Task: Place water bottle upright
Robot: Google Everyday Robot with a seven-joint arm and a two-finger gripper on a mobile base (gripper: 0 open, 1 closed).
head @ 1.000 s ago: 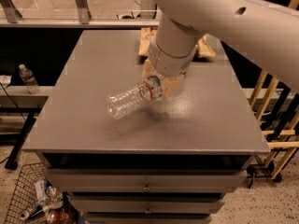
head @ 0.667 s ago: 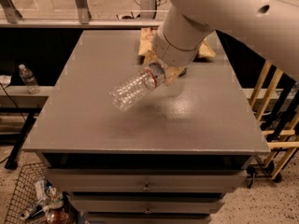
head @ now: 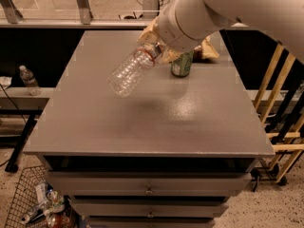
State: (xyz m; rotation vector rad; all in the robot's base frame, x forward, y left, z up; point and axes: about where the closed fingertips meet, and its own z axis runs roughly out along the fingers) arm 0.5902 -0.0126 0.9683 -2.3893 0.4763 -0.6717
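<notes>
The water bottle (head: 129, 70) is a clear ribbed plastic bottle with a red-blue label band near its neck. It hangs in the air above the grey table (head: 142, 122), tilted, base down-left and neck up-right. My gripper (head: 159, 50) is shut on the bottle's neck end, and the white arm comes in from the upper right. The bottle's cap is hidden by the gripper. The bottle's shadow lies on the table below it.
A green drink can (head: 182, 64) stands upright just right of the gripper, partly behind the arm. A yellowish bag (head: 206, 50) lies behind it. A small clear bottle (head: 29, 80) stands on a low ledge at left. A wire basket (head: 33, 203) with litter sits on the floor. Wooden frames (head: 280, 108) stand at right.
The gripper has carried the water bottle further up and away. The green can, hidden behind the arm before, is now in view.
</notes>
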